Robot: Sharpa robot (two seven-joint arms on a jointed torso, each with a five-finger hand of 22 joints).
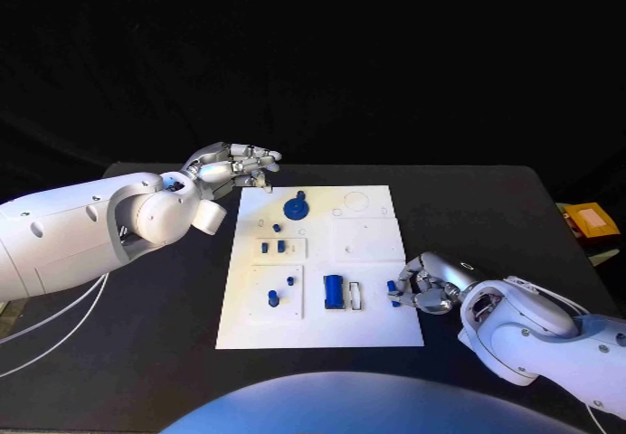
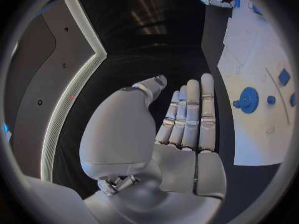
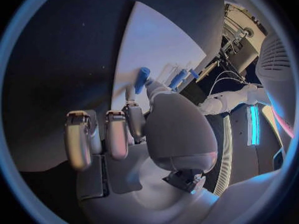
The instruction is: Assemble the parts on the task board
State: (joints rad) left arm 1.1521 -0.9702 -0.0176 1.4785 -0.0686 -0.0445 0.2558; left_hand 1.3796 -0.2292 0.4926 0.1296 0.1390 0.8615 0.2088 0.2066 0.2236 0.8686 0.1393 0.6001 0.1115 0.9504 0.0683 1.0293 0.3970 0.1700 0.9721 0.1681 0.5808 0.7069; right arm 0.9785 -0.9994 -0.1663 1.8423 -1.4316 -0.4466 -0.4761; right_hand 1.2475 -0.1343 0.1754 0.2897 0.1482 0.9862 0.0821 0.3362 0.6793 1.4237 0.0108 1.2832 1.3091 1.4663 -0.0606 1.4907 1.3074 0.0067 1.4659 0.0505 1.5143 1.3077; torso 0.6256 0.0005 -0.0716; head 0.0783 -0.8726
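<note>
Currently, I see the white rectangular task board lying at the centre of the black table, long side running from 12 to 6 o'clock. My left hand hovers just off the board's 11 o'clock corner, above the table; in the left wrist view its fingers lie straight and pressed side by side, thumb apart, with nothing in them. My right hand sits at the board's right edge, at about 4 o'clock, and pinches a small blue cylindrical peg between thumb and fingertip; the right wrist view shows the same peg standing up from the fingertips just over the white surface, the remaining fingers curled. I cannot tell if the peg touches the board.

On the board: a blue round gear near 12 o'clock, with a short blue stub beside it. Below it, small blue pegs stand in a raised white panel. Toward 7 o'clock, two more blue pegs occupy a second raised panel. Near 6 o'clock, a blue rectangular block lies beside a narrow empty slot.
</note>
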